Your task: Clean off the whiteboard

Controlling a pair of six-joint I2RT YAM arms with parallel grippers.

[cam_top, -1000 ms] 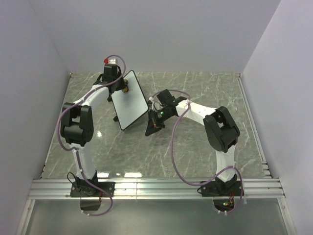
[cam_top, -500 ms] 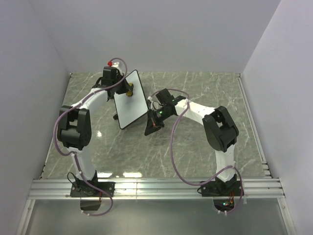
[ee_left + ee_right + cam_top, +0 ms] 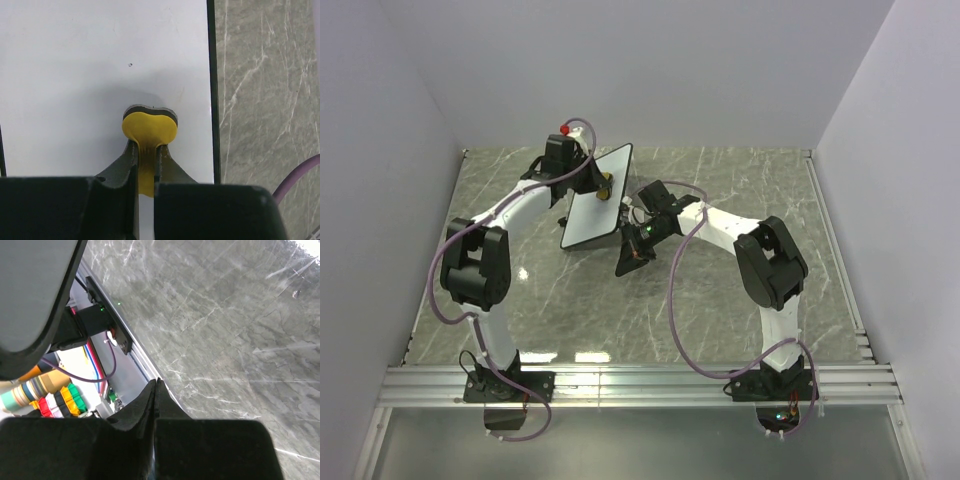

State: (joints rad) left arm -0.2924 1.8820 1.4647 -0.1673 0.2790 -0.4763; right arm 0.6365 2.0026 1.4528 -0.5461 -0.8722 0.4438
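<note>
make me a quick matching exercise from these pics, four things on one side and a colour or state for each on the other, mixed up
Things:
1. whiteboard
2. eraser
3. right gripper
4. table

Descriptions:
a. grey marble pattern
b. yellow with a black layer, clamped in the left gripper
c. shut, nothing between its fingers
d. white face with a thin black frame

Pairs: 1-d, 2-b, 3-c, 4-a
</note>
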